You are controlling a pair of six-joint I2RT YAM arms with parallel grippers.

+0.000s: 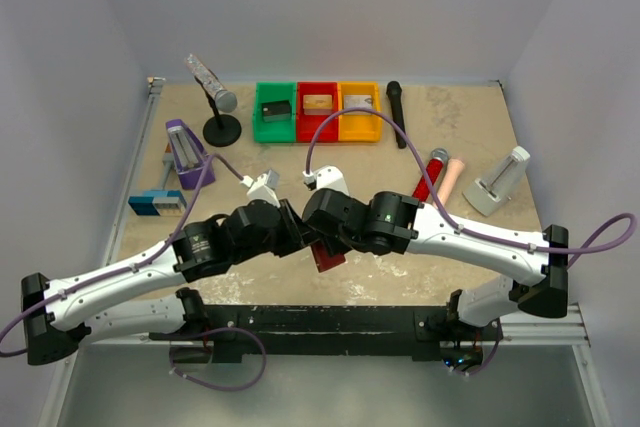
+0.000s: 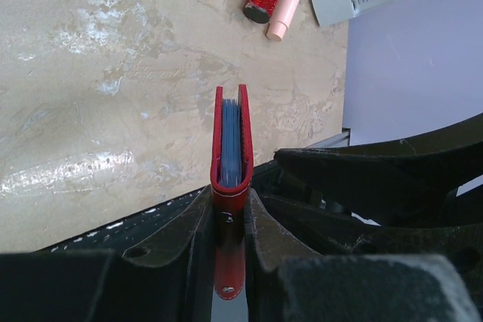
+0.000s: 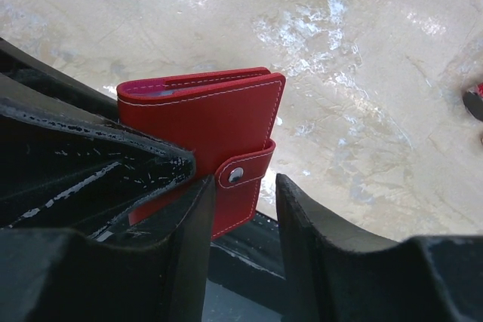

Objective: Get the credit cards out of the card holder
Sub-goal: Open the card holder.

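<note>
Left end effector [image 2: 229,213] clamped, right one [image 3: 244,190] parted

Your card holder [image 1: 328,257] sits between left gripper [image 2: 229,213] and right gripper [image 3: 243,194], near the front edge of the table [image 1: 450,127]. The bins [image 1: 318,136] stand far behind it.

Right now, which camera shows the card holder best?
Right wrist: the card holder faces it flat, closed, its tab snapped shut. Left wrist sees it only edge-on, pinched in the left gripper, blue pockets showing. Top external shows just a dark red corner under the wrists.
</note>
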